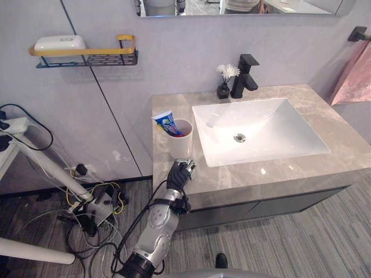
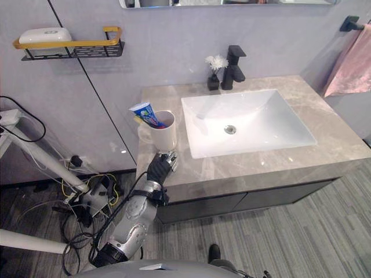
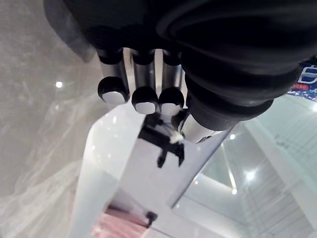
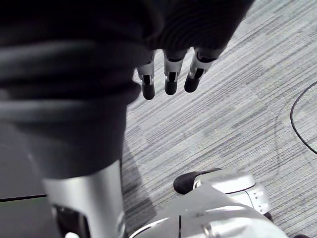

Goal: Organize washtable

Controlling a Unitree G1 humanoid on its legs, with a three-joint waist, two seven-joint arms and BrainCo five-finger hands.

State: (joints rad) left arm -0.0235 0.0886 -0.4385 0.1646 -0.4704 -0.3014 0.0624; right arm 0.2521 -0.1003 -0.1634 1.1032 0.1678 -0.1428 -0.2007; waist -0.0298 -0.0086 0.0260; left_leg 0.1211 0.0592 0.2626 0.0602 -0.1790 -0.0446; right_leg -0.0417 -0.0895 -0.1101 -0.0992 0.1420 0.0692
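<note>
A white cup (image 1: 181, 139) stands on the front left of the marble washtable (image 1: 278, 174). A blue toothpaste tube (image 1: 166, 123) and a toothbrush stick out of it. My left hand (image 1: 181, 172) rests on the counter's front edge just in front of the cup. In the left wrist view its fingers (image 3: 143, 99) are curled and hold nothing. My right hand (image 4: 171, 74) hangs over the floor with relaxed fingers.
A white sink basin (image 1: 258, 130) fills the counter's middle. A black faucet (image 1: 244, 75) and a small dark vase with white flowers (image 1: 225, 81) stand behind it. A wall shelf (image 1: 87, 55) with a white soap box hangs at left. A pink towel (image 1: 353, 75) hangs at right.
</note>
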